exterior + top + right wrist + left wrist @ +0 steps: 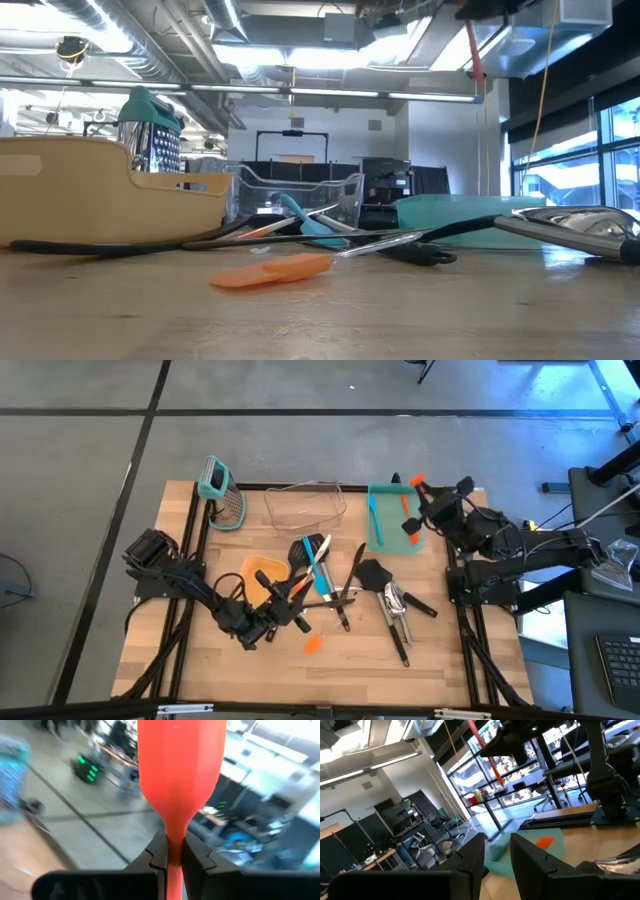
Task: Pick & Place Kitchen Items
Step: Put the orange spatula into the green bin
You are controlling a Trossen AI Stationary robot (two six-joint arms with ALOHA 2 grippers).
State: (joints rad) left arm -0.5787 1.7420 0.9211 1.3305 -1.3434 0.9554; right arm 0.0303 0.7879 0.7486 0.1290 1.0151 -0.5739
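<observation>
A heap of black, teal and orange long-handled kitchen tools lies mid-way on the wooden surface, beside a teal tray and a clear bin. The right hand pinches an orange spatula above the tray. The left hand sits by the heap, fingers slightly apart, holding nothing.

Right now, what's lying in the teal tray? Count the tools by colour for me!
Teal utensil: 1
Orange utensil: 1
Total: 2 in the teal tray
Not counted: the orange spatula gripped in the right gripper's fingers by the tray's corner. The left gripper is at the utensil pile.
</observation>
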